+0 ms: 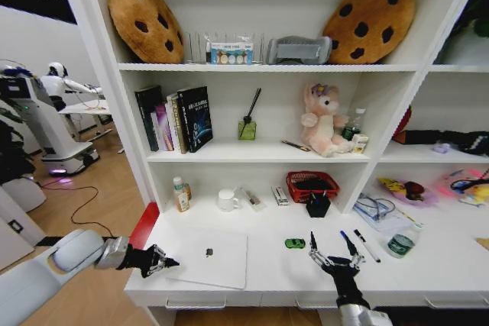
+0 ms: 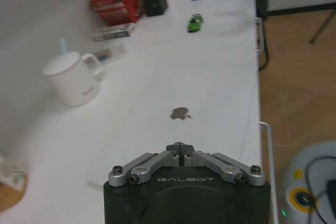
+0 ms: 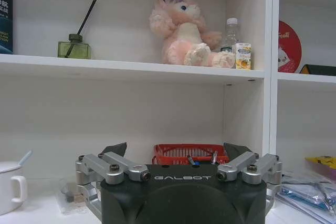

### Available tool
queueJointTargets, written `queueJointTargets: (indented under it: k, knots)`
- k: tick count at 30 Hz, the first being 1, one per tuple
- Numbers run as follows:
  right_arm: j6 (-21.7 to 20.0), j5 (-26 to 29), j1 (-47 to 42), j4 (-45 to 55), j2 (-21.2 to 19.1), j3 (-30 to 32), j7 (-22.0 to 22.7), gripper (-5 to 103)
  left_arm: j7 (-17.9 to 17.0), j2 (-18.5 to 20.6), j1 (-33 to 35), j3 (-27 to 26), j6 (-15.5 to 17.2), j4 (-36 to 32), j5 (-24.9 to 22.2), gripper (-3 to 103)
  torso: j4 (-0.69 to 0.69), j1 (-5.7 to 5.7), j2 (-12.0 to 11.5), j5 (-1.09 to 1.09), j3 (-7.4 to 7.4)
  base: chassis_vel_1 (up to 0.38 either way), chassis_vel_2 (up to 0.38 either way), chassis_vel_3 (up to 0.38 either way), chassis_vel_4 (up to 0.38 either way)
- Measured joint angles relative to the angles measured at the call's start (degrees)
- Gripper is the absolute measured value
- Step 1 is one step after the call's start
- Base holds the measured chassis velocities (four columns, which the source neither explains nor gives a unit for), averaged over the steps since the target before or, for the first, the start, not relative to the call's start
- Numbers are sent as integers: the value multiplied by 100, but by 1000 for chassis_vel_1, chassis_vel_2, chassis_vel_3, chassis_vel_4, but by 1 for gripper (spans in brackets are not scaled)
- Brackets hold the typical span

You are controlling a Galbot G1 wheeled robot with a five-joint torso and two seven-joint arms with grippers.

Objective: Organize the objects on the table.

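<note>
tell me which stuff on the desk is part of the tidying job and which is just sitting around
Part of the job:
- closed laptop
- green toy car
- pens
- dark-green container
- left claw, shut at the laptop's edge
- right claw, open above the desk's front

Just sitting around:
- white mug
- red basket
- pink plush toy

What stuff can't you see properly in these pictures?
- The laptop is closed, so its keys are hidden, head view.
- Contents of the white mug: the lid hides them, left wrist view.
- Book titles: too small, head view.
- The desk directly ahead: the right gripper body blocks it, right wrist view.
</note>
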Motion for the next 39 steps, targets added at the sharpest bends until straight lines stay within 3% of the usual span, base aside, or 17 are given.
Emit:
queueJointTargets:
  k: [1,3,4,6,7,9,12,13,14,15,16,18,23,25,26,30,39]
  knots:
    - [0,0,0,0,0,0,0,100,0,0,0,0,0,0,0,0,0,0,0,0,0,0,0,0,0]
    - [-60,-4,-8,6,-25,-7,48,100,-770,-365,310,-500,-5,167,-340,-2,-1,0,0,-1,0,0,0,0,0]
    - [-60,-4,-8,6,-25,-7,48,100,-770,-365,310,-500,-5,167,-340,-2,-1,0,0,-1,0,0,0,0,0]
    - [-145,6,-2,42,-67,-9,114,100,-1504,-686,633,-1054,87,149,-597,9,-1,1,0,0,0,0,0,0,0]
    - [-145,6,-2,42,-67,-9,114,100,-1504,-686,633,-1054,87,149,-597,9,-1,1,0,0,0,0,0,0,0]
    - [-205,41,0,78,-100,-9,151,100,-1981,-910,828,-1439,172,48,-722,14,0,1,0,0,0,0,0,0,0]
    - [-265,77,-9,128,-201,6,178,100,-3981,-1493,1385,-2233,797,-622,-1390,30,-2,1,0,2,0,0,0,0,0]
    - [-265,77,-9,128,-201,6,178,100,-3981,-1493,1385,-2233,797,-622,-1390,30,-2,1,0,2,0,0,0,0,0]
    - [-273,110,-12,147,-242,7,186,100,-4688,-1719,1603,-2448,1065,-912,-1747,35,-1,1,0,2,0,0,0,0,0]
    - [-273,110,-12,147,-242,7,186,100,-4688,-1719,1603,-2448,1065,-912,-1747,35,-1,1,0,2,0,0,0,0,0]
    - [-286,160,-16,168,-285,6,191,100,-5331,-2007,1857,-2690,1307,-1248,-2101,41,0,1,0,0,0,0,0,0,0]
    - [-293,206,-14,188,-336,4,192,100,-5798,-2367,2207,-3033,1474,-1643,-2333,51,2,1,0,0,0,0,0,0,0]
    - [-293,240,19,196,-390,-10,193,100,-5826,-2862,2783,-3593,1394,-2240,-2365,64,2,0,0,0,0,0,0,0,0]
    - [-293,258,51,196,-398,-59,188,100,-5905,-3204,3187,-4111,1410,-2885,-2465,80,1,0,0,2,-1,0,0,0,0]
    - [-292,259,53,200,-398,-71,183,100,-5965,-3291,3293,-4279,1454,-3114,-2518,80,-1,1,0,2,-1,0,0,0,0]
    - [-277,255,37,222,-397,-78,175,100,-5989,-3397,3514,-4586,1534,-3566,-2540,96,-1,1,0,2,-1,0,0,0,0]
    - [-277,250,58,200,-457,-74,179,100,-5900,-3324,3627,-4577,1708,-3976,-2531,100,-2,1,-1,0,0,0,0,0,0]
